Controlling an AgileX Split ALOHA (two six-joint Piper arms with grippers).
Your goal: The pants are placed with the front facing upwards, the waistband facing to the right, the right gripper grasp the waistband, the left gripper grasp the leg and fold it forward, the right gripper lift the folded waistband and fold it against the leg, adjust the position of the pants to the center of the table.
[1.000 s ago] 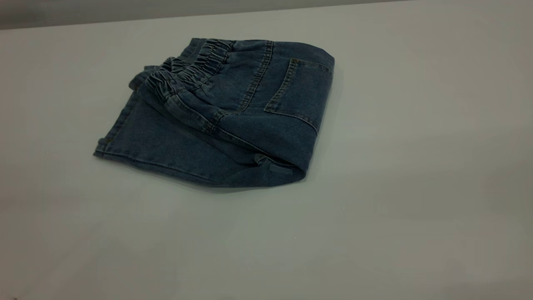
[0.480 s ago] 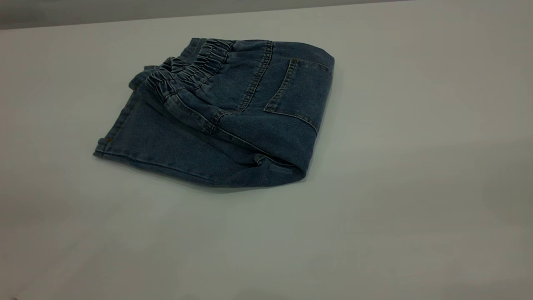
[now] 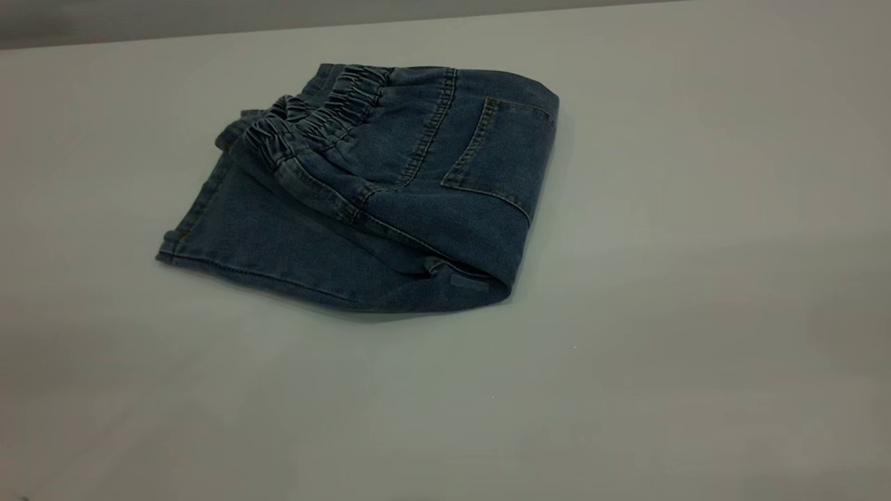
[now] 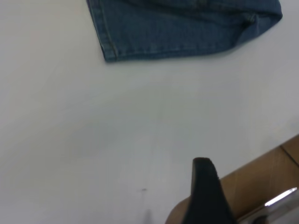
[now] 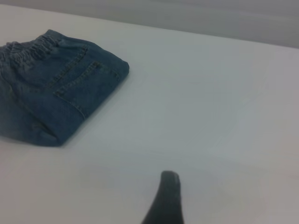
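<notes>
In the left wrist view a single black jaw tip of the left gripper (image 4: 205,186) stands over the near edge of the table (image 4: 117,140), holding nothing; whether its fingers are spread or closed cannot be told from the one tip that shows. A wooden surface (image 4: 261,182) and a strip of metal (image 4: 280,198) lie beyond that table edge. In the right wrist view one dark jaw tip of the right gripper (image 5: 166,198) likewise hangs above bare tabletop, empty, its spread also impossible to tell. Both grippers sit well apart from the pants (image 3: 376,195).

The pants lie folded on the pale grey table, left of its middle and toward the far side in the exterior view. The waistband (image 3: 313,122) is turned over onto the leg, a patch back pocket (image 3: 498,153) facing up, and a hemmed leg edge sticks out toward the left. A grey wall (image 3: 209,17) runs behind the table's far edge.
</notes>
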